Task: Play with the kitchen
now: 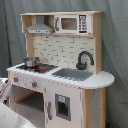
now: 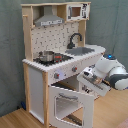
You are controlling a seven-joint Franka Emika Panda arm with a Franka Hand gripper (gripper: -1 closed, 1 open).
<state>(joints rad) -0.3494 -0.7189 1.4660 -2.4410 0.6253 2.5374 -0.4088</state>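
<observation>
The kitchen (image 2: 60, 60) fills the middle of both exterior views. Its oven door (image 2: 72, 102) hangs open. The claw (image 2: 94, 79) sits beside it, grip unclear, and could bump the door.

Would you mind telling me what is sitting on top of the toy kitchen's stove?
A small metal pot stands on the stove of the kitchen, seen in both exterior views. A red patch lies beside it. What is inside the pot cannot be seen.
</observation>
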